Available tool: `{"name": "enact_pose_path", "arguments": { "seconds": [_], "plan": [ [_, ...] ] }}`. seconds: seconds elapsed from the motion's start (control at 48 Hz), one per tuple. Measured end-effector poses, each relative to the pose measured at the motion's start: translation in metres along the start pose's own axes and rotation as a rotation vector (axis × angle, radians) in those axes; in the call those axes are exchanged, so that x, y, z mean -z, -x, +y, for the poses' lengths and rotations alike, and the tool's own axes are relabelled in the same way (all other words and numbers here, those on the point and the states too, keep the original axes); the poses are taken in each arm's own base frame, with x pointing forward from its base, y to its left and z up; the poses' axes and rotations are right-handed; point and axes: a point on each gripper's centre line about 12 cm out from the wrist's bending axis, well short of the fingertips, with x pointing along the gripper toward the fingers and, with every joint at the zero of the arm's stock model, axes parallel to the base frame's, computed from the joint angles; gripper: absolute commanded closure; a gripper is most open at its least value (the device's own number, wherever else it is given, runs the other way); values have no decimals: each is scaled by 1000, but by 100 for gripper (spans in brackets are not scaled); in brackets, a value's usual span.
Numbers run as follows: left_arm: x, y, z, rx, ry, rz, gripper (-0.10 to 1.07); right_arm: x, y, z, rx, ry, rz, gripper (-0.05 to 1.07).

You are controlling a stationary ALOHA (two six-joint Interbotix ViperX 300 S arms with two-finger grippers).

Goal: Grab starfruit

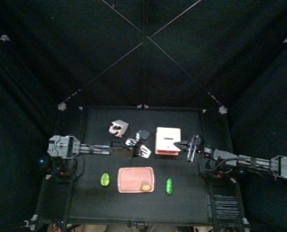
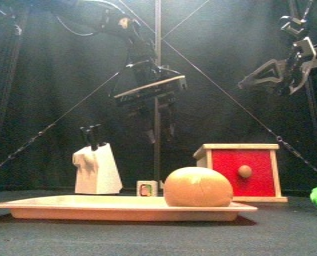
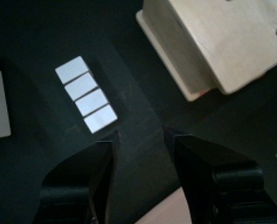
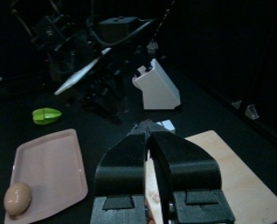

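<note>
Starfruit (image 1: 106, 178): lies on the black table (image 1: 188, 204), just beside the pink board (image 1: 133, 176) at its 9 o'clock in the top view. Nothing touches it. The right wrist view shows it beyond the board's far edge.
Pink board: flat on the table near the front edge, with a tan oval fruit (image 2: 198, 187) resting on it towards the front right corner.
Green piece (image 1: 168, 186): slimmer and brighter, at the board's 3 to 4 o'clock, just off its edge.
Red-fronted wooden box (image 2: 241, 170): behind the board, at its 1 o'clock from above.
White upright object (image 2: 98, 168): behind the board, at its 11 o'clock.
White strip (image 3: 85, 94): four small squares in a row, on the table between the white object and the box.
Left gripper (image 3: 138, 144): jaws spread wide with nothing between them. It hangs over the table behind the board at 12 o'clock, well apart from the starfruit.
Right gripper (image 4: 152, 131): jaws pressed together, empty, raised over the box's right side at the board's 2 o'clock.
</note>
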Motion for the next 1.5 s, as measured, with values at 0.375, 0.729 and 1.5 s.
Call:
{"name": "enact_pose_path", "arguments": {
  "seconds": [0.375, 0.729, 1.5],
  "plan": [
    [51, 48, -16, -207, -52, 208, 16, 1, 0, 0, 0, 1, 5, 101],
    [57, 82, 4, -521, -99, 248, 16, 1, 0, 0, 0, 0, 11, 101],
    [145, 119, 24, -460, 97, 327, 16, 1, 0, -1, 5, 0, 12, 101]
  ]
}}
